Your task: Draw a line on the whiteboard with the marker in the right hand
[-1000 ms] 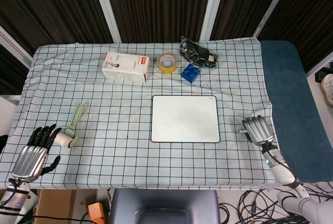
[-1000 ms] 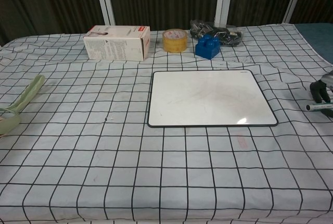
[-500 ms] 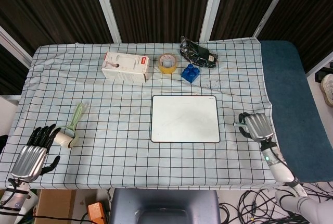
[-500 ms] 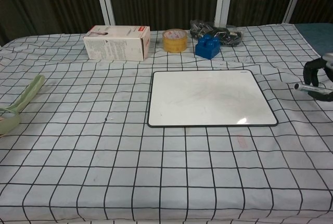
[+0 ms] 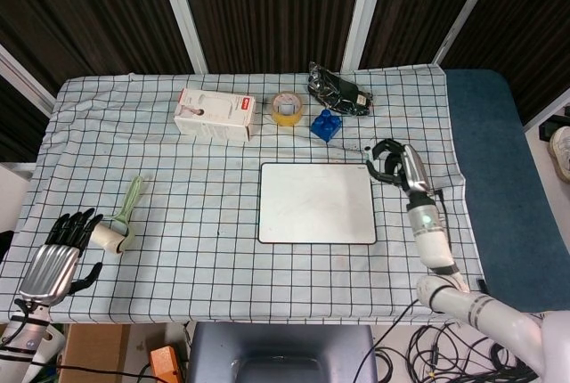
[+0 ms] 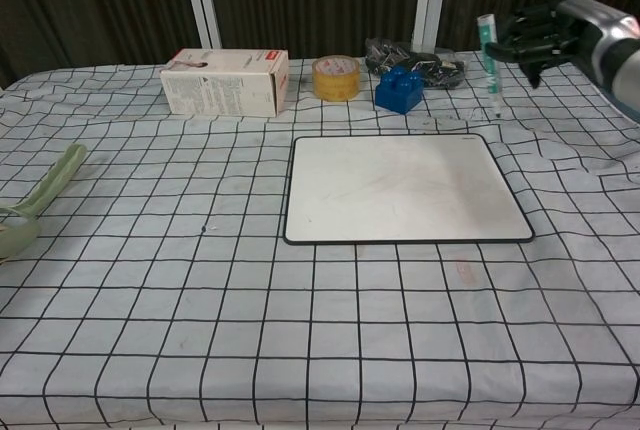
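The whiteboard [image 5: 316,203] [image 6: 405,187] lies flat in the middle of the checked cloth, its surface blank apart from faint smudges. My right hand [image 5: 394,163] [image 6: 556,33] is raised off the table beside the board's far right corner and grips the marker [image 6: 490,62]. The marker stands nearly upright with its tip down, above the cloth just beyond that corner and off the board. My left hand [image 5: 59,255] hovers near the table's front left corner with its fingers spread and nothing in it. The chest view does not show it.
Along the far side stand a white box [image 5: 215,114] [image 6: 226,81], a yellow tape roll [image 5: 287,108] [image 6: 336,78], a blue block [image 5: 326,125] [image 6: 399,89] and a black bag [image 5: 338,91]. A green-handled roller [image 5: 123,218] lies by my left hand.
My right hand rose from the table's right edge and moved inward to the board's far right corner. The marker turned from lying sideways to upright. The left hand stayed put.
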Motion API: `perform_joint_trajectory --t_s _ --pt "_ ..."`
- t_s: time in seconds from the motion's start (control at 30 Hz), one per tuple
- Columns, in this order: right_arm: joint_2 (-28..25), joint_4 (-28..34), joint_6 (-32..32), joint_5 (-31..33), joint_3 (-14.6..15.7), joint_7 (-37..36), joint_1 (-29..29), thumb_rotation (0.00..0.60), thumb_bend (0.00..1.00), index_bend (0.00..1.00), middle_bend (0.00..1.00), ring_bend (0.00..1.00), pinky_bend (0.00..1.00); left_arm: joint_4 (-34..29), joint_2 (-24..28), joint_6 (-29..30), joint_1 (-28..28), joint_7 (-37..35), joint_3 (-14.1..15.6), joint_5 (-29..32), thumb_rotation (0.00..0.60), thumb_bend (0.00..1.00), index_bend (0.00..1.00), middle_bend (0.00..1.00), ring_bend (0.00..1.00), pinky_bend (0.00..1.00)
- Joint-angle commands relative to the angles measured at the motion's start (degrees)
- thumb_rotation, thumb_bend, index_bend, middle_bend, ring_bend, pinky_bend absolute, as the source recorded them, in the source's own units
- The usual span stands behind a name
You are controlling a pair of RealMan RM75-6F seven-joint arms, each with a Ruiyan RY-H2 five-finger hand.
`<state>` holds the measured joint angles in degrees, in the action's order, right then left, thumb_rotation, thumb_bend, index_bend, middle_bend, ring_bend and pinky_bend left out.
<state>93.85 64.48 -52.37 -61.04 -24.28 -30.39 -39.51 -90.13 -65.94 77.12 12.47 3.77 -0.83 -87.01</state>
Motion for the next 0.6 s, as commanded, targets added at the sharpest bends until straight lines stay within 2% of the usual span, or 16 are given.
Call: perform_joint_trajectory --t_s 0.03,0.33,0.6 --pt "6.0 -1.9 4.3 6.0 -3.9 4.7 -5.6 0.600 0.42 1.00 0.75 0.73 0.74 0.1 0.1 -0.3 0.1 -0.2 -0.1 0.4 0.600 0.37 0.00 0.00 0.00 0.03" --pt "13.2 -8.1 5.8 8.7 -3.0 9.9 -9.4 0.600 0.42 1.00 0.75 0.73 0.74 0.2 0.4 -0.3 0.2 -1.0 -0.1 0.4 0.600 0.37 0.00 0.00 0.00 0.03" --pt "14.5 -8.7 5.5 7.7 -1.5 12.5 -9.0 0.600 0.42 1.00 0.75 0.73 0.74 0.1 0.6 0.3 -0.1 -1.2 0.2 -0.2 0.600 0.37 0.00 0.00 0.00 0.03"
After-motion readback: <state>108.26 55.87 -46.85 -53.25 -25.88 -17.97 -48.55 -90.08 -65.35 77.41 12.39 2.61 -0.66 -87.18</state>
